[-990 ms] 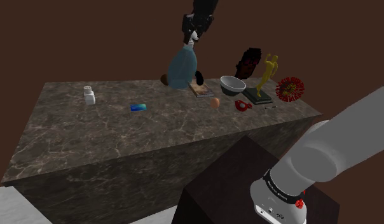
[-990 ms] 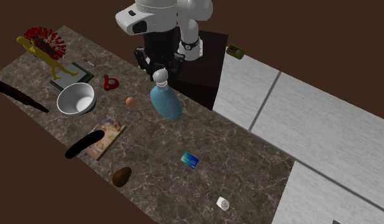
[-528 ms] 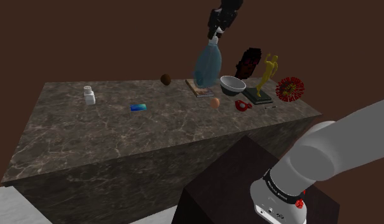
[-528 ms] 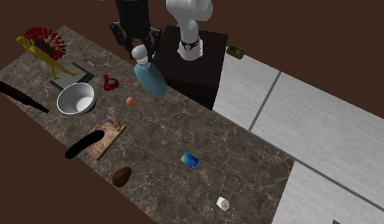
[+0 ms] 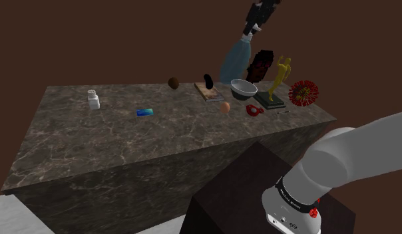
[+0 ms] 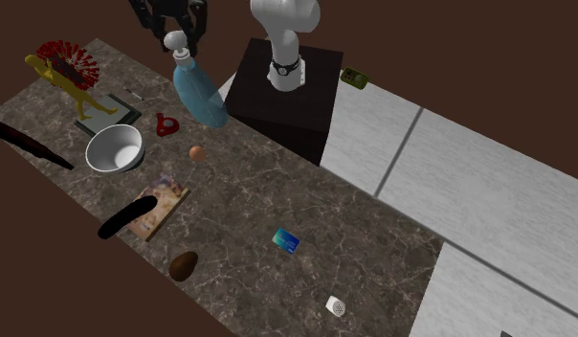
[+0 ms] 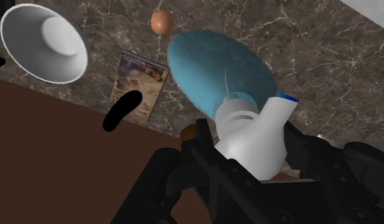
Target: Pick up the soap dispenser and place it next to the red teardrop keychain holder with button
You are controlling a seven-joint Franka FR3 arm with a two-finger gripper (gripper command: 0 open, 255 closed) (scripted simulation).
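Note:
The soap dispenser [image 5: 234, 61] is a light blue teardrop bottle with a white pump head [image 7: 251, 140]. It hangs tilted in the air above the dark marble counter [image 5: 160, 139], with my gripper [image 5: 256, 21] shut on its pump head. In the second exterior view the gripper [image 6: 174, 21] holds the dispenser [image 6: 199, 88] just above and beside the red keychain holder [image 6: 166, 124]. That keychain holder [image 5: 254, 110] lies flat on the counter near the bowl. In the wrist view the black fingers [image 7: 184, 172] clasp the white head.
Near the keychain holder stand a white bowl [image 5: 243, 88], a gold figurine [image 5: 279, 78] on a plate, a red spotted disc [image 5: 303, 93] and an orange egg [image 5: 225, 106]. A book [image 5: 209, 94], brown lump [image 5: 174, 82], blue card [image 5: 145, 112] and white shaker [image 5: 93, 99] lie further along.
The gripper has carried the dispenser higher and toward the shoulder view's right, from over the book to over the bowl and keychain holder. Nothing on the counter moved.

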